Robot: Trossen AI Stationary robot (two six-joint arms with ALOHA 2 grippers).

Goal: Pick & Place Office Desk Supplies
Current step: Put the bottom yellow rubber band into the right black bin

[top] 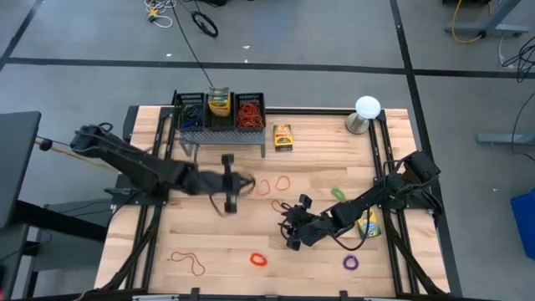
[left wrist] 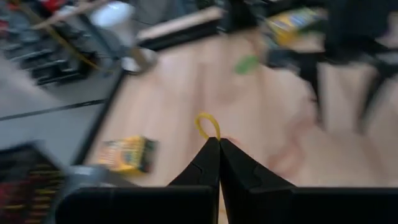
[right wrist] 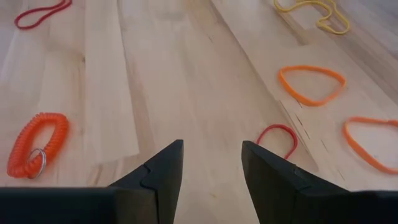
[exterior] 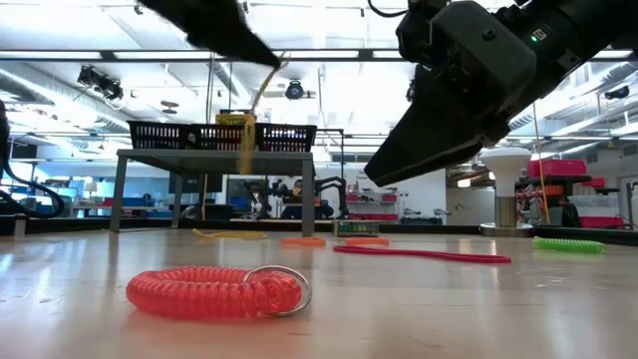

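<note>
My left gripper (left wrist: 219,142) hangs above the table's middle (top: 242,181), shut on a yellow rubber band (left wrist: 208,124). My right gripper (right wrist: 211,146) stands open low over the wood at the near right (top: 290,236), nothing between its fingers. A small red band (right wrist: 278,138) lies just beyond its tips. Orange bands (right wrist: 311,84), another yellow band (right wrist: 317,15) and a red coil with a key ring (right wrist: 36,149) lie flat on the table. One crayon box (top: 283,136) lies by the basket, and another (top: 368,224) lies under the right arm. My left gripper pinches the yellow rubber band between its two fingertips; a small loop (left wrist: 208,124) of it sticks out past the tips. The fingers slant down from the table's left side. In the low view the band (exterior: 261,90) hangs slack below them, clear of the table.
A black wire basket (top: 192,124) on a grey stand at the far edge holds dark bands, a crayon box and red bands. A white ball on a metal base (top: 366,109) stands far right. Green (top: 337,193), purple (top: 350,262) and dark red (top: 191,262) bands lie scattered.
</note>
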